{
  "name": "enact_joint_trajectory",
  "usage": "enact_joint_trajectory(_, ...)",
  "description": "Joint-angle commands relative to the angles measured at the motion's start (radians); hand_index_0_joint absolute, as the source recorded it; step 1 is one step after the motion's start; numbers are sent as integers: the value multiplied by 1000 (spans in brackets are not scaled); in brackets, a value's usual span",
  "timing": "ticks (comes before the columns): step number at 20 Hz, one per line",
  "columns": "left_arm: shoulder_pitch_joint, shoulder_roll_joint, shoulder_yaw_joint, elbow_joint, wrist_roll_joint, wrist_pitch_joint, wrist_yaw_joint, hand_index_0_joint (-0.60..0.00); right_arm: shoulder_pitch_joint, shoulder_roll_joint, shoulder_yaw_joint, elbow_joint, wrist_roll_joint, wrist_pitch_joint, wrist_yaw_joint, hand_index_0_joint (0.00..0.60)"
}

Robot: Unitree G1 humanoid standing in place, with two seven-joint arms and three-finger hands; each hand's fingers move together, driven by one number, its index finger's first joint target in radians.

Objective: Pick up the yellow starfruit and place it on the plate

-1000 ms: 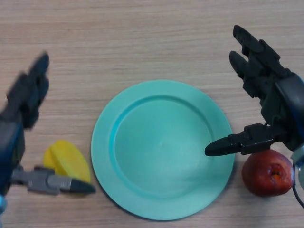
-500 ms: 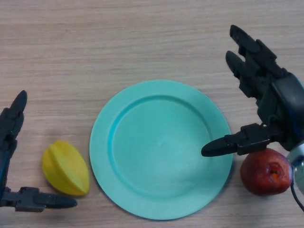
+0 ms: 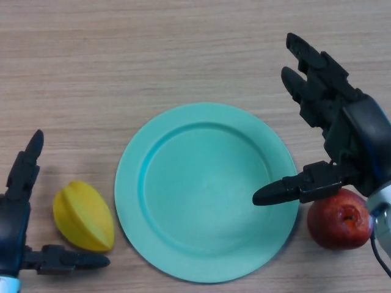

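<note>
The yellow starfruit (image 3: 84, 216) lies on the wooden table just left of the teal plate (image 3: 208, 190). My left hand (image 3: 17, 213) is open at the lower left, its fingers left of the fruit and its thumb just below it, not gripping it. My right hand (image 3: 342, 128) is open at the right, its thumb reaching over the plate's right rim. The plate holds nothing.
A red apple-like fruit (image 3: 339, 218) sits on the table at the lower right, just right of the plate and under my right hand. The wooden table (image 3: 153, 55) stretches away behind the plate.
My left hand has dropped down and to the left, uncovering the starfruit, and now brackets it. My right hand has shifted slightly left.
</note>
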State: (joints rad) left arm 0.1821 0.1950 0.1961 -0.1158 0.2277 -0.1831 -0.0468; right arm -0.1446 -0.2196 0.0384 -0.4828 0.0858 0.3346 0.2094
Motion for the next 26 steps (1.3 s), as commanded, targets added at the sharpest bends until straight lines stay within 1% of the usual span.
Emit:
enact_joint_trajectory(1,-6,36,5,-6,50,-182,94,0,-17,-15,-51,-69,32,-121,-13,0)
enact_joint_trajectory(2,-10,37,-3,15,75,-207,120,0,-18,-16,-52,-67,29,-126,-12,0)
enact_joint_trajectory(3,-18,40,-16,49,99,-240,162,0,-23,-17,-54,-64,25,-133,-11,0)
enact_joint_trajectory(4,-24,41,-21,67,113,-249,188,0,-27,-16,-55,-61,27,-138,-14,0)
enact_joint_trajectory(5,-36,45,-28,98,134,-258,230,0,-25,-16,-56,-62,32,-146,-15,0)
enact_joint_trajectory(7,-57,52,-35,132,166,-247,305,0,-20,-16,-55,-68,37,-142,-15,0)
enact_joint_trajectory(8,-61,52,-40,140,169,-244,327,0,-16,-16,-55,-74,37,-138,-14,0)
enact_joint_trajectory(9,-63,52,-45,146,170,-242,337,-50,-14,-17,-54,-78,36,-136,-14,0)
enact_joint_trajectory(10,-62,53,-46,146,167,-242,337,-150,-16,-17,-54,-79,35,-133,-14,0)
enact_joint_trajectory(11,-60,53,-50,145,162,-237,330,-300,-18,-17,-53,-82,32,-129,-13,0)
enact_joint_trajectory(12,-58,53,-53,143,155,-230,319,-400,-20,-17,-53,-86,31,-124,-12,0)
enact_joint_trajectory(13,-53,53,-61,135,136,-212,287,-550,-27,-17,-51,-94,31,-110,-13,0)
enact_joint_trajectory(14,-48,52,-66,128,126,-199,260,-600,-30,-16,-51,-101,35,-101,-13,0)
enact_joint_trajectory(18,-22,54,-62,76,135,-167,196,-600,-15,-13,-48,-119,51,-81,-16,0)
enact_joint_trajectory(19,-16,52,-50,48,123,-163,188,-600,-13,-13,-46,-125,53,-73,-18,0)
enact_joint_trajectory(21,-8,52,-20,-7,141,-173,198,-600,-11,-11,-45,-136,62,-59,-24,0)
enact_joint_trajectory(22,-4,48,-4,-44,127,-172,200,-600,-5,-10,-45,-141,64,-62,-27,0)
enact_joint_trajectory(24,7,35,28,-158,104,-142,176,-600,7,-12,-45,-154,64,-61,-26,0)
enact_joint_trajectory(26,17,19,46,-256,57,-111,118,-600,4,-14,-49,-156,53,-74,-25,0)
